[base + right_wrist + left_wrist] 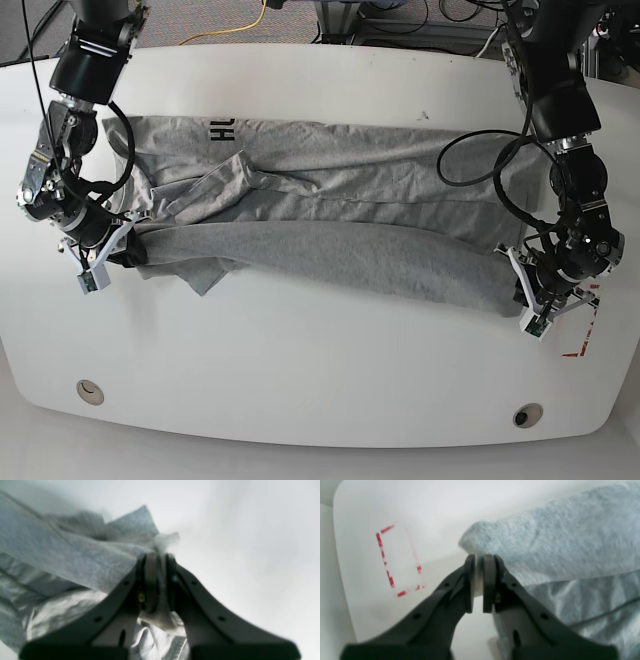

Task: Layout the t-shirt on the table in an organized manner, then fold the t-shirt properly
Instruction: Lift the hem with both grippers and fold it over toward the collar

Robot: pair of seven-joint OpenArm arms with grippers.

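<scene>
The grey t-shirt (pixel 330 200) lies stretched sideways across the white table (pixel 300 370), its near edge doubled over into a long band. Black lettering (pixel 221 131) shows at the far left. My left gripper (pixel 520 292) is at the band's right end, shut on a corner of the cloth. In the left wrist view its fingertips (pixel 480 557) pinch pale fabric beside a thick fold of the t-shirt (pixel 557 535). My right gripper (pixel 122 250) holds the band's left end. In the right wrist view it (pixel 158 555) is shut on a bunched piece of the t-shirt (pixel 62 550).
A red dashed rectangle mark (pixel 580 345) sits on the table just beyond my left gripper, seen also as the red mark (pixel 397 560). Two round grommet holes (pixel 90 391) (pixel 527 415) lie near the front edge. Cables and equipment stand behind the table's far edge.
</scene>
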